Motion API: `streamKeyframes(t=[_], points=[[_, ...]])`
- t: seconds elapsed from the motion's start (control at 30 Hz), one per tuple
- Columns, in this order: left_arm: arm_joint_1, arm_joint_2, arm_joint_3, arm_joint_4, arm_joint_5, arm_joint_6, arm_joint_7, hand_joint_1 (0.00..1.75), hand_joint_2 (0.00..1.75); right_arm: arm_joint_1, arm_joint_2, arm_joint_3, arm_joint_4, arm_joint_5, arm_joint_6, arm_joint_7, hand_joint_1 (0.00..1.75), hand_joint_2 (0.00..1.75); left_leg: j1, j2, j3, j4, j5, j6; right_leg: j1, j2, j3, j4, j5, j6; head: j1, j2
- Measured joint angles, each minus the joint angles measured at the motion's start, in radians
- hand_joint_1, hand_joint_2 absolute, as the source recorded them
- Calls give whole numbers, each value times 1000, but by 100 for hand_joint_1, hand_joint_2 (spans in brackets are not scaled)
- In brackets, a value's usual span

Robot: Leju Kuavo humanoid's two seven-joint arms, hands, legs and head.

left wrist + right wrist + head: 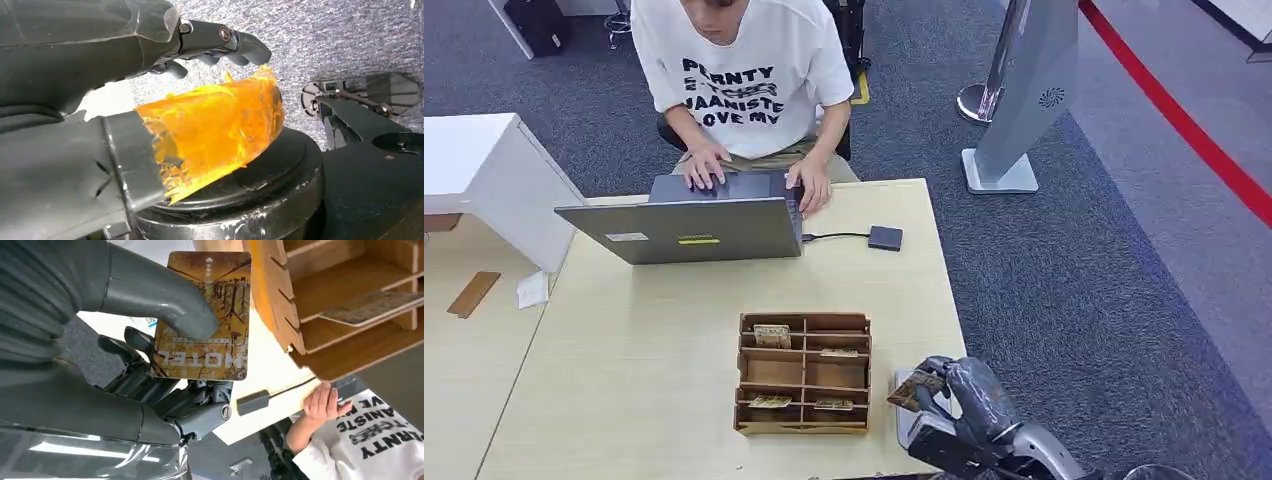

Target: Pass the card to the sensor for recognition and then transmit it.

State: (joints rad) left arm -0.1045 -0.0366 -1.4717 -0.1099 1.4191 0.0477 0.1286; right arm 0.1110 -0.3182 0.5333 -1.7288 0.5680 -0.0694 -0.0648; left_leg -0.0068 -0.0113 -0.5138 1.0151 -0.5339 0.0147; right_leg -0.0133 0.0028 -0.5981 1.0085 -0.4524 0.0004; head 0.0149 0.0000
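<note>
My right hand (pixel 969 405) is at the table's near right corner, just right of the wooden organizer (pixel 804 428). It pinches a brown hotel card (pixel 916 388) between thumb and fingers; the right wrist view shows the card (pixel 205 320) with the word HOTEL, held beside the organizer (pixel 300 315). A small dark sensor box (pixel 885 237) lies far across the table, joined by a cable to the laptop (pixel 689 228); it is also in the right wrist view as a sensor box (pixel 252 401). My left hand (pixel 60 60) hangs low, holding nothing, with orange film on its thumb.
A person (pixel 744 80) in a white printed shirt sits behind the laptop with both hands on it. Several cards lie in the organizer's compartments (pixel 772 335). A pale flat object (pixel 902 420) lies under my right hand. A white cabinet (pixel 484 170) stands left; a grey kiosk (pixel 1024 90) right.
</note>
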Motion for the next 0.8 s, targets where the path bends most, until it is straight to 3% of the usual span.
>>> streamKeyframes(t=[0.8], points=[[-1,0,-7,0,7,0,3,0,0,-39,-48,57,69,69,45,42,175,175,0,0,0,0,0,0,0,0,0,0,0,0,0,0]])
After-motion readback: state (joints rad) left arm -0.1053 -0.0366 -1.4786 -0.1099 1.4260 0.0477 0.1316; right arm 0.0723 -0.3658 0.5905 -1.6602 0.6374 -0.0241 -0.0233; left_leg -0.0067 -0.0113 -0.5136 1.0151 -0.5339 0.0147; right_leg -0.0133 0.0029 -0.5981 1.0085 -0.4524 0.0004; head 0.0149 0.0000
